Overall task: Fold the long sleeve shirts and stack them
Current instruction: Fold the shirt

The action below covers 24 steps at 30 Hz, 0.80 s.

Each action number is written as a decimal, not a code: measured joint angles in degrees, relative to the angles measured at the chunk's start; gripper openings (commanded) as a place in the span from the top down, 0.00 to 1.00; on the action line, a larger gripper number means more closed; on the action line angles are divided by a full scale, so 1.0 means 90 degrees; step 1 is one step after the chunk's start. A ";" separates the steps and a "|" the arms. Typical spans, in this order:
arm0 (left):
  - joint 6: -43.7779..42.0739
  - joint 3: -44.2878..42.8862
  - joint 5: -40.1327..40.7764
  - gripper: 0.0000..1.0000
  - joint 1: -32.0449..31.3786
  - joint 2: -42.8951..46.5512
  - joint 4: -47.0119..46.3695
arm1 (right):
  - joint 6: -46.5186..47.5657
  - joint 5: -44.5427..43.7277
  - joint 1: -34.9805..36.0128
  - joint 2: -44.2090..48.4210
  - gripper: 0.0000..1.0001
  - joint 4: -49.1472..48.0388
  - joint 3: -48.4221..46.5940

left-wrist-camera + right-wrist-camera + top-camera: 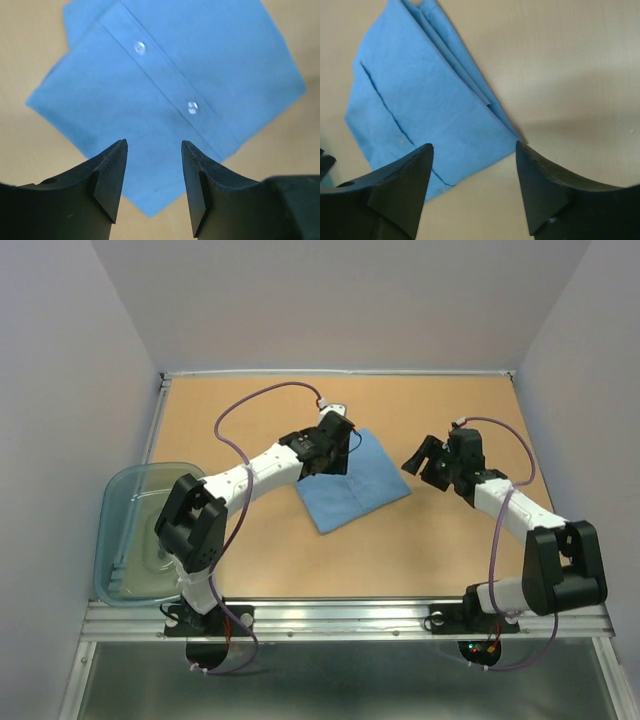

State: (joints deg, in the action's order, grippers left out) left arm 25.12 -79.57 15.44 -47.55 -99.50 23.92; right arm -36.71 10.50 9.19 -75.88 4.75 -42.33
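Note:
One long sleeve shirt (360,485) lies folded into a flat light blue rectangle in the middle of the table. Its button strip with two buttons faces up in the left wrist view (165,75). My left gripper (330,462) hovers over the shirt's upper left corner, open, with only cloth and table showing between its fingers (154,145). My right gripper (420,465) hangs just right of the shirt, apart from it and open (474,145). The shirt's folded layers and right corner (420,110) lie below and ahead of it.
A clear bluish plastic tub (110,510) stands at the table's left edge beside the left arm's base. Grey walls close in the table on the left, back and right. A metal rail (340,615) runs along the near edge.

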 measured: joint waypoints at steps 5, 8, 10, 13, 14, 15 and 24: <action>0.0102 -0.0102 -0.0430 0.42 0.0777 -0.0746 -0.0272 | 0.0483 0.0015 0.0000 -0.0889 0.47 0.0136 -0.0442; 0.0102 -0.0051 -0.0636 0.42 0.0906 -0.1154 -0.0274 | 0.0729 0.0087 0.0000 -0.1319 0.48 0.0163 -0.0600; 0.0100 0.0039 -0.0741 0.42 0.0942 -0.1277 -0.0279 | 0.0838 0.0158 0.0000 -0.1532 0.48 0.0163 -0.0636; 0.0097 0.0068 -0.0823 0.42 0.1008 -0.1331 -0.0282 | 0.0971 0.0272 0.0002 -0.1758 0.50 0.0219 -0.0636; 0.0095 0.0068 -0.0835 0.42 0.1020 -0.1331 -0.0294 | 0.1013 0.0335 0.0002 -0.1838 0.50 0.0233 -0.0636; 0.0087 0.0068 -0.0845 0.42 0.1047 -0.1331 -0.0311 | 0.1039 0.0374 0.0002 -0.1887 0.52 0.0243 -0.0636; -0.0102 0.0046 -0.0831 0.42 0.1268 -0.1540 -0.0398 | 0.1173 0.0821 0.0153 -0.2028 0.79 0.0206 -0.0534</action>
State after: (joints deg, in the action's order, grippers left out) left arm 24.21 -79.15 7.97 -36.14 -113.36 20.34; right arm -26.15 17.89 10.57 -94.13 6.61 -47.13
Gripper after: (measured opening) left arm 0.582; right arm 0.250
